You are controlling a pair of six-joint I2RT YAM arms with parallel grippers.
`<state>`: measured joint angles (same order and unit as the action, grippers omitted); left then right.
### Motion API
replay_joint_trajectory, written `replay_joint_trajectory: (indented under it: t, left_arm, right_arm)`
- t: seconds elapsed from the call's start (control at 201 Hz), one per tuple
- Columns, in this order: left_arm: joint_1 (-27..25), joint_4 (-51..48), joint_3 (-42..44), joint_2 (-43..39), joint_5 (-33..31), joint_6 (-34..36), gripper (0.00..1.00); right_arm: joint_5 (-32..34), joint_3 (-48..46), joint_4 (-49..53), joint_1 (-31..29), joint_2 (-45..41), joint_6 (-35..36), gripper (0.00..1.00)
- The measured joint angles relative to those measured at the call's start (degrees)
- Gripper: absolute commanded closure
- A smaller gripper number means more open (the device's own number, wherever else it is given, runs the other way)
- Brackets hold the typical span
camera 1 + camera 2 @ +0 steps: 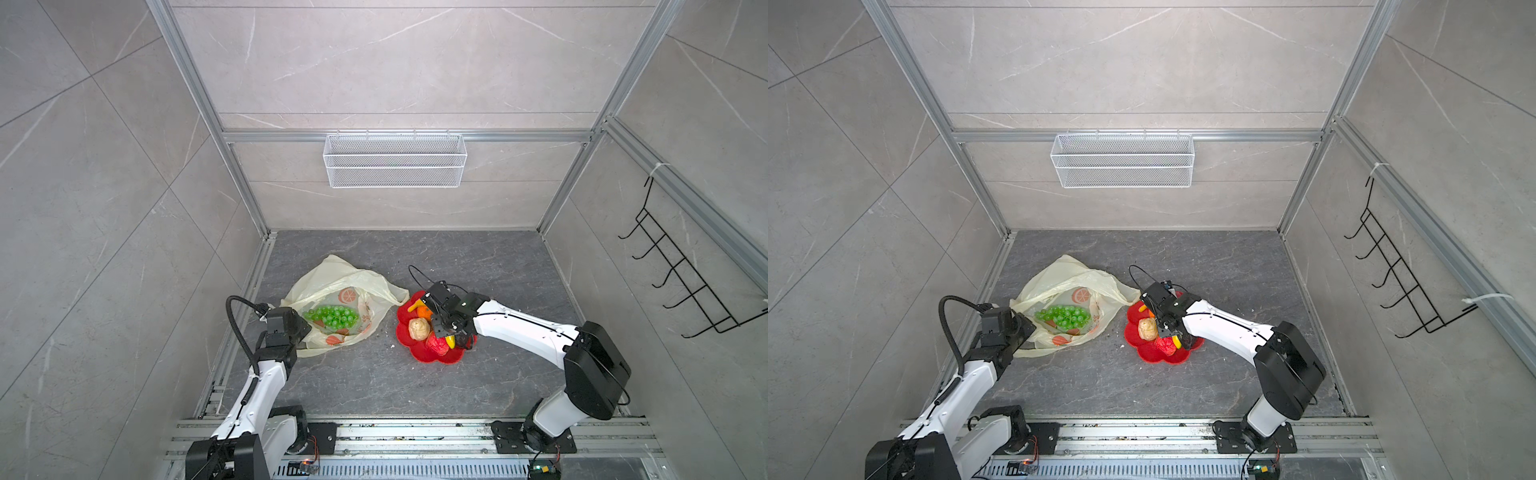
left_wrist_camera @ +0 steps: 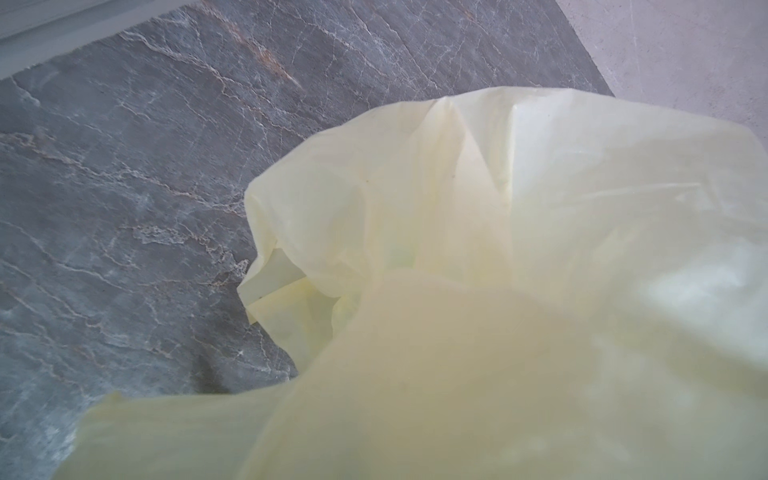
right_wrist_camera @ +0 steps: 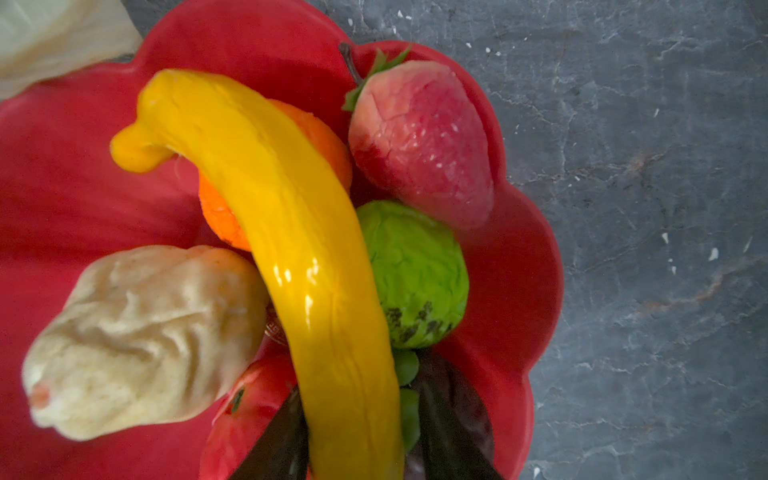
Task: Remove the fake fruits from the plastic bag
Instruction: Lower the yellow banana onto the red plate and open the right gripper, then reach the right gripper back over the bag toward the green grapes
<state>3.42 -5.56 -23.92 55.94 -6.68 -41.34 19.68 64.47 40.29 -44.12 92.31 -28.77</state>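
The right jaws stand on both sides of the yellow banana [image 3: 291,249]. One finger [image 3: 274,444] is against it and the other is just beside it, so I cannot tell if they pinch it. The banana lies across the orange [image 3: 324,141]. The green knobbly fruit [image 3: 415,274], a strawberry [image 3: 419,141] and the beige walnut-like ball [image 3: 137,336] are close around it, all on the red plate [image 3: 62,187]. The left jaws are pressed together on the left edge of the plastic bag [image 1: 332,274], and its bunched film hides them in the left wrist view. The bag lies on the grey bench [image 1: 478,266], just left of the plate. The green grape bunch [image 1: 331,318] lies inside the bag. A white wire basket [image 1: 395,160] hangs on the back wall.
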Motion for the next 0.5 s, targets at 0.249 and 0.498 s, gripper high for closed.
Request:
replay_joint_trajectory:
  t: [0.249,0.498]
  left_arm:
    - [0.00,0.92,0.00,0.90,1.77,0.00,1.00]
    - [0.00,-0.15,1.95,0.09,6.36,-0.55,1.00]
  right_arm:
    - [0.68,2.36,2.19,-3.26,-4.37,-0.92,0.50]
    - [-4.13,12.04,-4.90,-13.25,-2.34,-1.73,0.54]
